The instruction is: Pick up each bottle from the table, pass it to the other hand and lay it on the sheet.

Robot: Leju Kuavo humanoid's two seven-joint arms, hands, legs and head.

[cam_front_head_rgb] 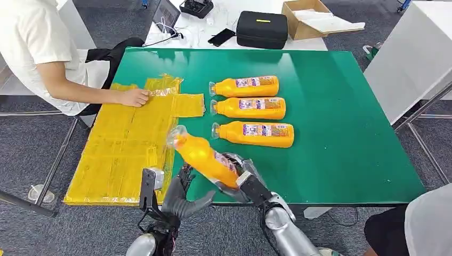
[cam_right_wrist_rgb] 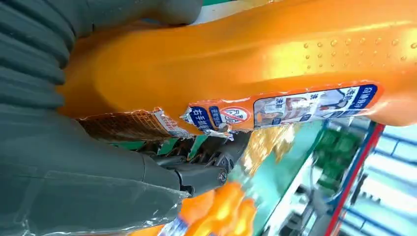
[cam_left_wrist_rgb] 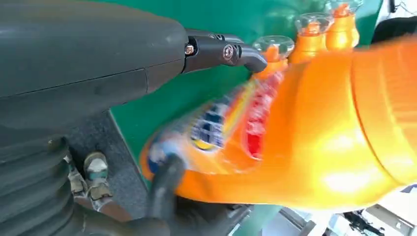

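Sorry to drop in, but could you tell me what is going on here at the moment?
The robot's right hand holds an orange bottle tilted above the near edge of the green table, while its left hand sits open just beside it. Three more bottles lie in a row. A person's hand rests on the yellow sheet.

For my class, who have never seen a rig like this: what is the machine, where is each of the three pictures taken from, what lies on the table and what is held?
It is a humanoid robot. The wide picture looks down from its head; the other two come from cameras at its wrists. On the green table lie three orange bottles and a yellow sheet, which a person's hand touches. The right hand holds a fourth bottle up at a slant. The left hand waits open beside it.
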